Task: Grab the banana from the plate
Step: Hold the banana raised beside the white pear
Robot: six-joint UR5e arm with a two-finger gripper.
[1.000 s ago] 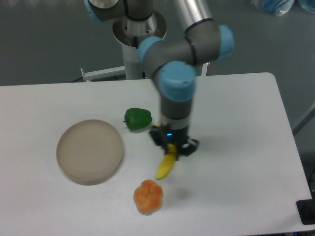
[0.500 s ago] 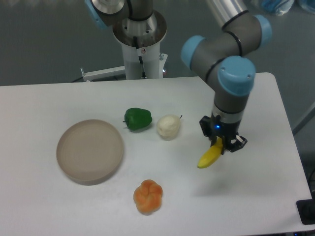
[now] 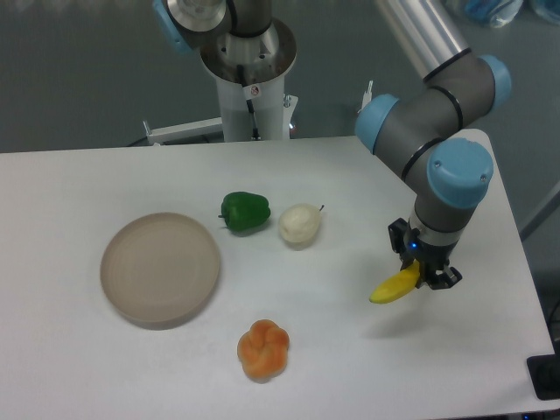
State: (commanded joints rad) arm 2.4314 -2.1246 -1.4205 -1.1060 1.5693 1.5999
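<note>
The gripper (image 3: pixel 426 273) has its fingers clenched on one end of the banana (image 3: pixel 395 288), which hangs apparently clear of the bench (image 3: pixel 131 367) at the right, well apart from the bare plate (image 3: pixel 160 268). The pick-up looks done.

- You are looking at a robotics lab or test bench, not a home or kitchen.
- An industrial arm (image 3: pixel 437 105) with grey links and blue joint caps is standing on a metal pedestal (image 3: pixel 249 79) bolted behind a plain white table (image 3: pixel 105 367).
- Toy-like food props are lying on that table: a green pepper (image 3: pixel 244 212), a pale pear-like fruit (image 3: pixel 299 225), an orange pumpkin-shaped piece (image 3: pixel 263 349).
- Bare dark grey flooring is showing behind the table, with no furnishings.
</note>
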